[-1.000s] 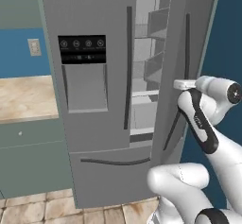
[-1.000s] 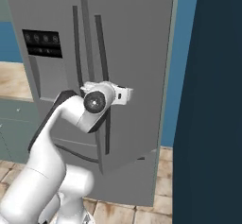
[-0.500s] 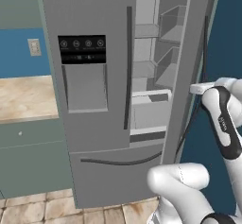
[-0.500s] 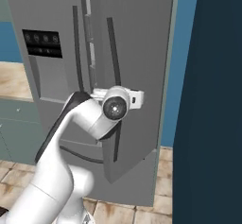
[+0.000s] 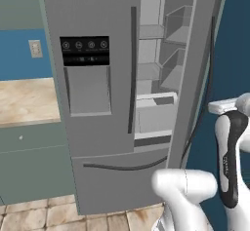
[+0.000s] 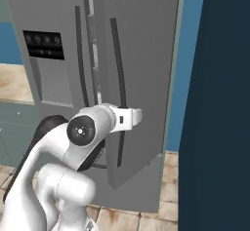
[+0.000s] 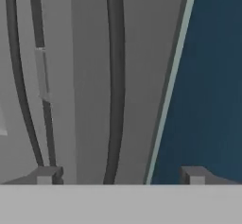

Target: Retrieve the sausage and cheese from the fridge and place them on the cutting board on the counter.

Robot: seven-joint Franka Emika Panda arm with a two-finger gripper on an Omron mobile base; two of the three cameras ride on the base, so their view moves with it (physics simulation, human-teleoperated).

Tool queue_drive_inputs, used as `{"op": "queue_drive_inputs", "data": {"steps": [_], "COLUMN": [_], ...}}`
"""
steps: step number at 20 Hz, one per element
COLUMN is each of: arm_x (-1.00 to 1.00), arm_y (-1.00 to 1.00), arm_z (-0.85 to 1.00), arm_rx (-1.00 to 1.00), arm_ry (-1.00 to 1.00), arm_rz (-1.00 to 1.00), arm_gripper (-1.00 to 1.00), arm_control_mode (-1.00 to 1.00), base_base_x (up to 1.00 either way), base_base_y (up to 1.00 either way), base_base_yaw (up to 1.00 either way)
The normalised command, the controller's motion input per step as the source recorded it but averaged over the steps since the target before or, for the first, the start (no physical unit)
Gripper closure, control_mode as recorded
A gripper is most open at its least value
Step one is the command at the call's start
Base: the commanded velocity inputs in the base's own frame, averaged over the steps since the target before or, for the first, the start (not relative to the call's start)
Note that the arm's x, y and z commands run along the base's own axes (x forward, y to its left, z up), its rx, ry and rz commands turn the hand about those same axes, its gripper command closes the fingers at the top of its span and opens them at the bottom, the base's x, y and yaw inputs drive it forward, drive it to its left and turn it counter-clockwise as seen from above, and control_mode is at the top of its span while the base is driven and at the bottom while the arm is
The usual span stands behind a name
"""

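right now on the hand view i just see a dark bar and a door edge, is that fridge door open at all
Observer: yes, the left base view shows the right door swung well open, with shelves and a drawer inside.
Operator: and the other door
Observer: the left door, with the black dispenser panel, is shut.
Operator: where's the counter
Observer: the counter runs to the left of the fridge.
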Motion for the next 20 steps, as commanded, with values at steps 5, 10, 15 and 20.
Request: {"op": "queue_drive_inputs", "data": {"steps": [5,10,15,20], "arm_x": [-0.5,-0.03,0.32,0.58], "arm_y": [0.8,1.0,1.0,0.94], "arm_z": [0.17,-0.05,-0.24,-0.07], "arm_rx": [-0.3,-0.41,-0.38,-0.19], "arm_ry": [0.06,0.11,0.04,0.0], "arm_rz": [-0.2,-0.1,-0.18,-0.23], "arm_gripper": [-1.0,-1.0,-1.0,-1.0], "arm_control_mode": [-1.0,-1.0,-1.0,-1.0], "base_base_x": [0.0,0.0,0.0,0.0], "base_base_y": [0.0,0.0,0.0,0.0], "base_base_yaw": [0.0,0.0,0.0,0.0]}}
